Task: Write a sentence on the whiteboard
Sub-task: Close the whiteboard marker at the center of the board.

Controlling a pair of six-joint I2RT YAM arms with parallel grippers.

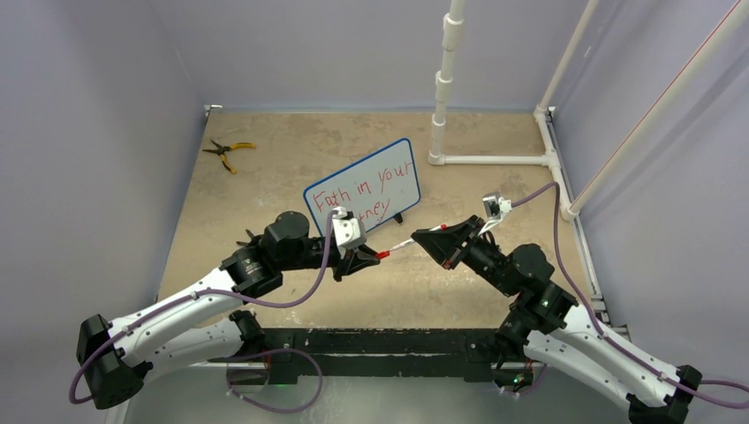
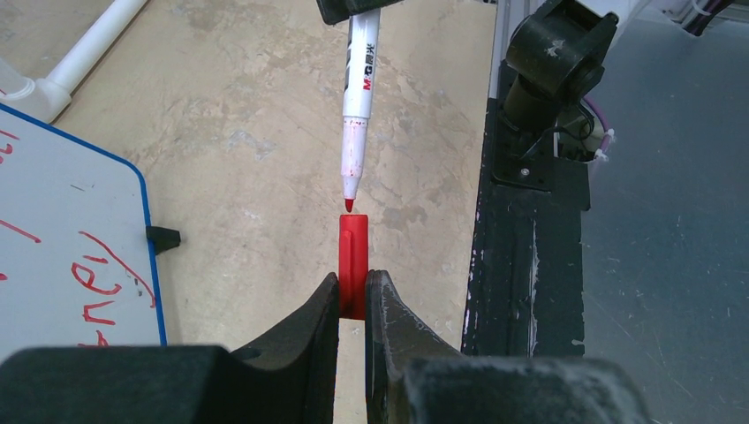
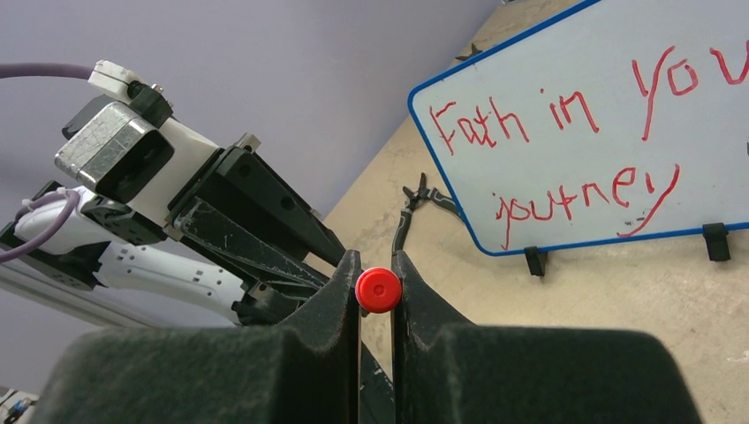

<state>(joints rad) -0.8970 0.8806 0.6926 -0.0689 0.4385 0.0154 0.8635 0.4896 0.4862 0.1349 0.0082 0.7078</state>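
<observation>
A small rectangular whiteboard (image 1: 389, 168) with a thin blue frame stands on black feet mid-way across the beige stone-look surface (image 1: 291, 141), showing a red handwritten sentence (image 1: 364, 191) in two lines. In front of it, the left end effector (image 2: 353, 287) is clamped on a red marker cap (image 2: 353, 261). The right end effector (image 3: 377, 274) grips a white marker (image 2: 360, 97), its red tip just short of the cap's mouth.

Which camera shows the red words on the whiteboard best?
The right wrist view: the sentence is big and sharp on the whiteboard, only its right end cut off. The top view shows it tiny, partly behind the left arm. The left wrist view catches a few strokes.
</observation>
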